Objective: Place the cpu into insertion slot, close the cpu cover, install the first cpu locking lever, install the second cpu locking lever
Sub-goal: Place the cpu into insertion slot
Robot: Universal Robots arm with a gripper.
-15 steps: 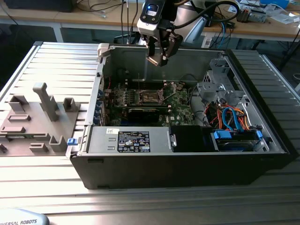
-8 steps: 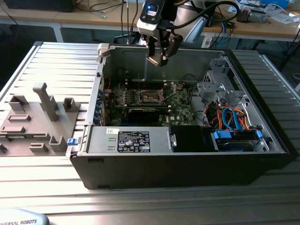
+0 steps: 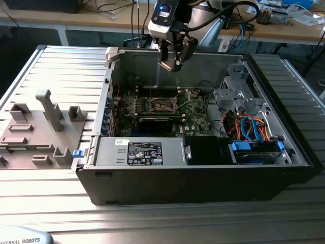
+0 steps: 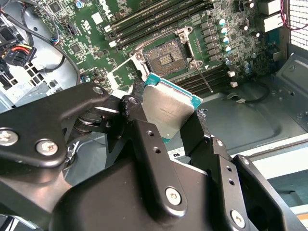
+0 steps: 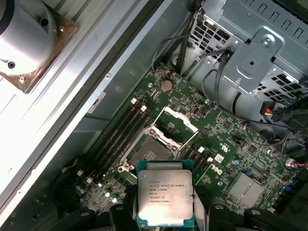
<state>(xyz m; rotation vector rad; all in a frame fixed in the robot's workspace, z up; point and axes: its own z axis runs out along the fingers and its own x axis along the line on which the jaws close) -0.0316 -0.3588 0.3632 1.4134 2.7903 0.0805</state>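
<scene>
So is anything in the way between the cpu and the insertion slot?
Nothing visible. The hand holds the cpu in the air above the motherboard, and the insertion slot lies open below it. The cpu cover is swung up beside the slot, not over it.

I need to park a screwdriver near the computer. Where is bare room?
The ribbed table is bare along the near side of the computer case in the exterior view, and beyond the grey fixture at its left. Inside is crowded: the gripper holds the cpu over the motherboard, cables alongside.
</scene>
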